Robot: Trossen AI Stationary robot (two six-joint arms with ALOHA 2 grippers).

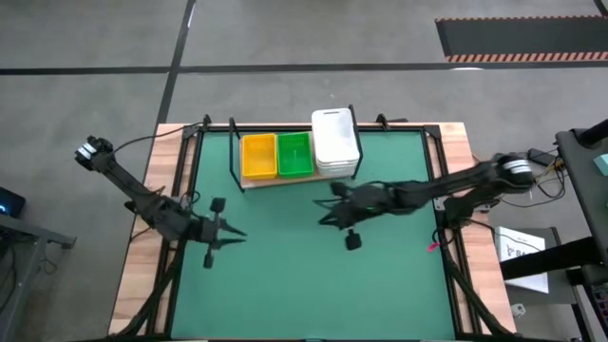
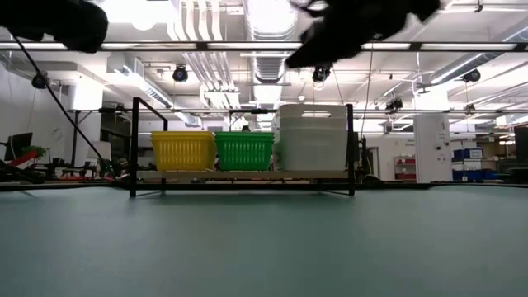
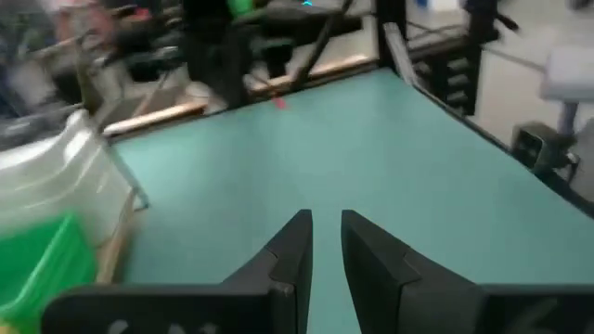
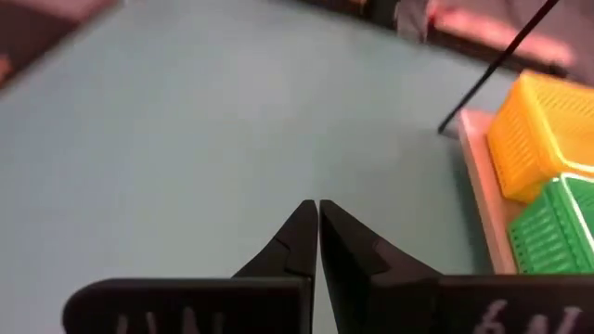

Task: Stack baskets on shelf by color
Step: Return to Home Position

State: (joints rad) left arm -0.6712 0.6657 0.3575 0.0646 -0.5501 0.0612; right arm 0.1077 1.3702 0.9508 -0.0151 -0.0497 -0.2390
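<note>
Baskets (image 1: 294, 153) were grouped by colour on the shelf (image 1: 285, 180).
Left gripper (image 3: 322, 227) was held slightly open, right gripper (image 4: 318, 209) closed, both empty, above the surface (image 1: 313, 285).

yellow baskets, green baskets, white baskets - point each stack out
yellow baskets (image 1: 258, 156): high view, inside of top basket
green baskets (image 1: 294, 154): high view, inside of top basket
white baskets (image 2: 312, 142): low view, front wall of stack

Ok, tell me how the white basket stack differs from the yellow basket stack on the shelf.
The white basket stack is wider and longer than the yellow basket stack, reaching farther back on the shelf. In the low view the white stack stands taller than the yellow one. White sits at one end, yellow at the other. Both rest on the shelf, flanking the green stack.
</note>
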